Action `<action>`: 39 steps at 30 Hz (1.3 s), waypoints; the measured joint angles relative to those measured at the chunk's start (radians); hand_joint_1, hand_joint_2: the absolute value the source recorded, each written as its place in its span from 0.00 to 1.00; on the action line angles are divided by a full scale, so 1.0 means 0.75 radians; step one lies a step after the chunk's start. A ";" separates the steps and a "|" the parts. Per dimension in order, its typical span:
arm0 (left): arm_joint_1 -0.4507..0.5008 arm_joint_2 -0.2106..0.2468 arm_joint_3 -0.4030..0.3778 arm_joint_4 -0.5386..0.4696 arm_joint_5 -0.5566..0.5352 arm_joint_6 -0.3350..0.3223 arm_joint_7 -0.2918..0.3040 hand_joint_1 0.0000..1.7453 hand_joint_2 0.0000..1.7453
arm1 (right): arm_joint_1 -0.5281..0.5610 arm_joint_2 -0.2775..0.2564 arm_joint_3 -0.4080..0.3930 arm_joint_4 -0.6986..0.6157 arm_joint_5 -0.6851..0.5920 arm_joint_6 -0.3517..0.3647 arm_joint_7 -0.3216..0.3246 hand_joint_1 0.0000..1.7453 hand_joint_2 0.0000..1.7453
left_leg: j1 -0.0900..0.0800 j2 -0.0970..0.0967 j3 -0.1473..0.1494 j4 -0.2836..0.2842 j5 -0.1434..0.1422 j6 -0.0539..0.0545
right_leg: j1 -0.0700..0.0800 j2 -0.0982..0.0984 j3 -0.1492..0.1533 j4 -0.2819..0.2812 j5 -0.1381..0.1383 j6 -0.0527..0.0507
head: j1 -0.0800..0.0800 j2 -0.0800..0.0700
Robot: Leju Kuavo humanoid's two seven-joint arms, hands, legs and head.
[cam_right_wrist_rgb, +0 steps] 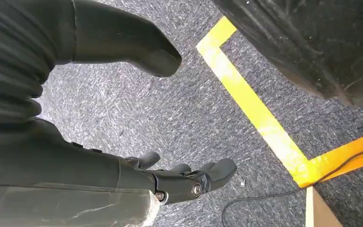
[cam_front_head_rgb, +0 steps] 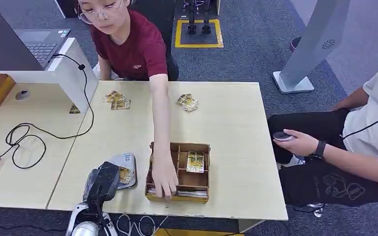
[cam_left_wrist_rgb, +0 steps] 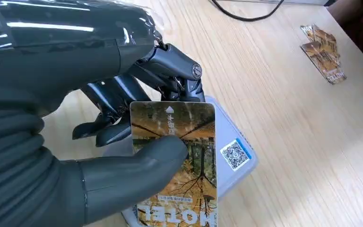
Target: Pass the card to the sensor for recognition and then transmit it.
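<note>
Head view: the left hand [cam_front_head_rgb: 103, 181] hung over the grey sensor [cam_front_head_rgb: 128, 169] at the counter [cam_front_head_rgb: 236, 123] front edge, far nearer it than the right.

Left wrist view: thumb and fingers [cam_left_wrist_rgb: 118, 113] pinched the card [cam_left_wrist_rgb: 179, 156], its long axis running across the hand, face directly above the sensor, apparently just apart.

Right wrist view: the right hand [cam_right_wrist_rgb: 179, 177] hung above carpet, fingers apart, holding nothing.
</note>
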 joint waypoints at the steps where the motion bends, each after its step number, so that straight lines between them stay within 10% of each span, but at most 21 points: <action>1: -0.001 0.000 -0.001 0.002 0.000 0.000 0.000 1.00 1.00 | 0.000 0.000 0.000 -0.001 0.000 0.001 0.000 0.00 1.00 | 0.000 0.000 0.000 0.000 0.000 0.000 | 0.000 0.000 0.000 0.000 0.000 0.000 | 0.000 0.000; 32: -0.125 -0.048 -0.043 0.232 0.187 0.034 -0.044 1.00 1.00 | 0.023 -0.009 0.016 -0.076 0.072 0.051 0.067 0.00 1.00 | 0.000 -0.001 0.002 0.000 0.001 0.001 | 0.000 -0.001 0.003 0.000 0.000 0.000 | 0.000 0.000; 39: -0.298 -0.101 -0.111 0.510 0.053 0.218 -0.048 1.00 1.00 | 0.025 -0.009 0.050 -0.118 0.096 0.071 0.098 0.00 1.00 | -0.001 -0.002 0.006 0.000 0.001 0.001 | -0.001 -0.003 0.007 0.000 0.001 0.000 | 0.000 0.000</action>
